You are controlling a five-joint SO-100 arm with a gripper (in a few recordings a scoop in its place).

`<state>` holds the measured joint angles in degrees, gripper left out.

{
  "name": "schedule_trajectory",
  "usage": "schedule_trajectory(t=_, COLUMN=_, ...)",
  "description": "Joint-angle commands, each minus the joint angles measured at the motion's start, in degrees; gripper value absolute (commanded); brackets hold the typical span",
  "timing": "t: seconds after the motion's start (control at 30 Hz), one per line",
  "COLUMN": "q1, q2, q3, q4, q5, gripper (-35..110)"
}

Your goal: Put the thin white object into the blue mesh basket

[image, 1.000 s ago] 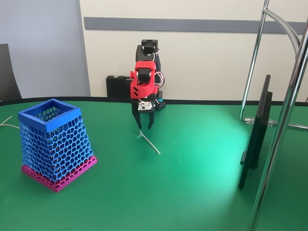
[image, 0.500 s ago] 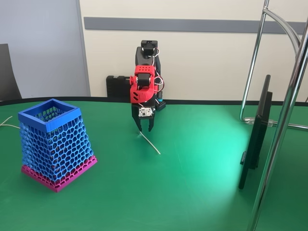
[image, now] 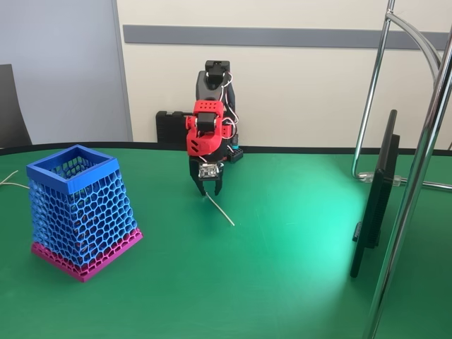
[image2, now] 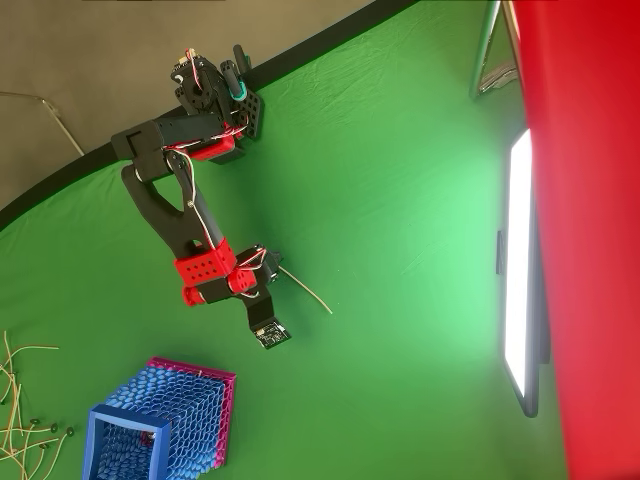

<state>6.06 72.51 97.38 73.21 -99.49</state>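
The thin white object [image: 220,211] lies flat on the green table, running from near the arm's base toward the front right; it shows too in the overhead view [image2: 305,290]. My gripper [image: 208,191] points down over its far end, fingertips just above the table and a small gap apart, so it is open. The stick's end sits right at the fingertips; I cannot tell whether they touch it. The blue mesh basket [image: 70,178] stands upright at the left, well clear of the gripper, and appears at the lower left from above [image2: 98,418].
A dark monitor [image: 374,201] stands on its edge at the right, beside chrome stand tubes [image: 417,176]. Several off-white cords [image2: 20,400] lie at the table's left edge, beyond the basket. Open green table lies between stick and basket.
The gripper has dropped lower and turned slightly left over the stick's far end, its fingers as far apart as before. The stick and the basket have not moved.
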Motion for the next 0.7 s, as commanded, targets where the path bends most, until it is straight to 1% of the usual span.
schedule_trajectory(t=0.0, q1=0.09, q2=0.18, q3=-1.76, q4=-0.18, q5=-0.70, gripper=18)
schedule_trajectory(t=0.67, q1=0.79, q2=-2.46, q3=-1.85, q4=-0.35, q5=-1.93, gripper=17)
